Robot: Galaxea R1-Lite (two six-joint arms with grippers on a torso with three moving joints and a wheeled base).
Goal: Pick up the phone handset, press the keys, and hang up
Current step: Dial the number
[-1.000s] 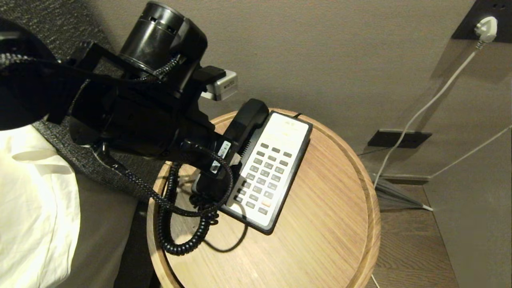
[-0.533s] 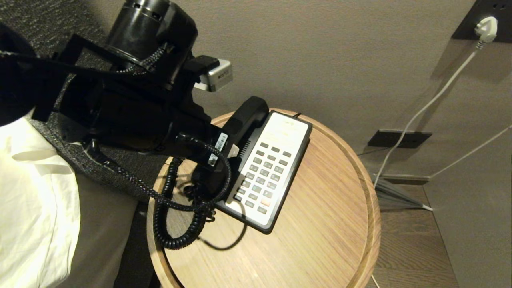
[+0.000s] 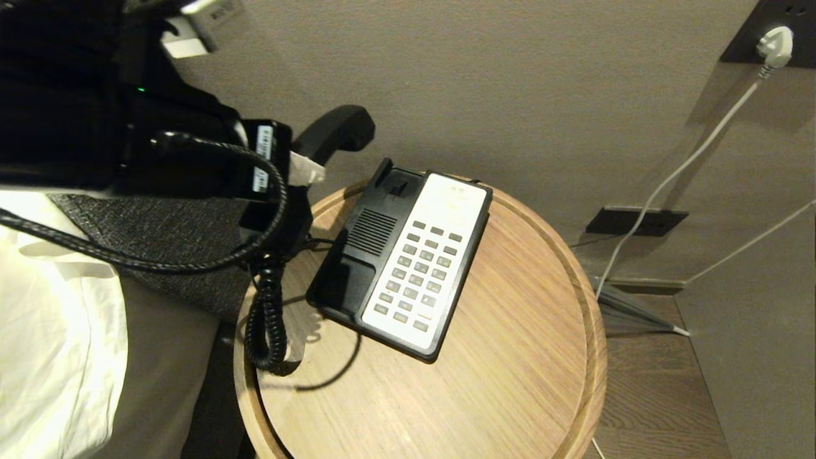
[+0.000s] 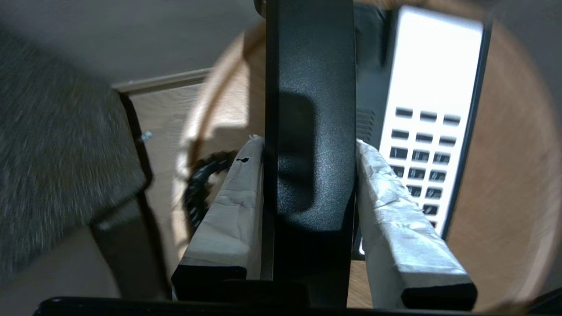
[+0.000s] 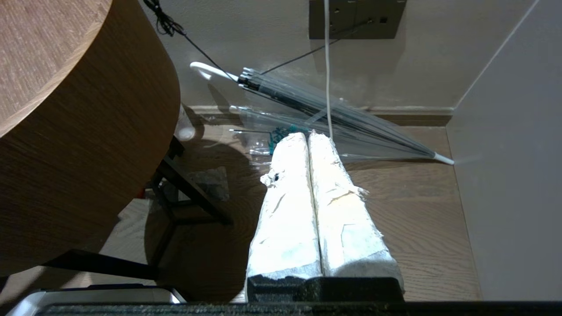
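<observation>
My left gripper is shut on the black phone handset, holding it in the air up and to the left of the phone base. White-wrapped fingers press both sides of the handset's middle. The base's cradle lies bare beside the white keypad. The coiled cord hangs from the handset down to the round wooden table. My right gripper is shut and empty, parked low beside the table over the floor.
A bed with white linen and a dark headboard flanks the table on the left. A clear folded umbrella lies on the wooden floor by the wall. A white plug and cable hang from a wall socket at the right.
My left gripper has lifted the handset off the base's cradle, up and to the left. The coiled cord has been pulled taller. The phone base has shifted slightly on the table.
</observation>
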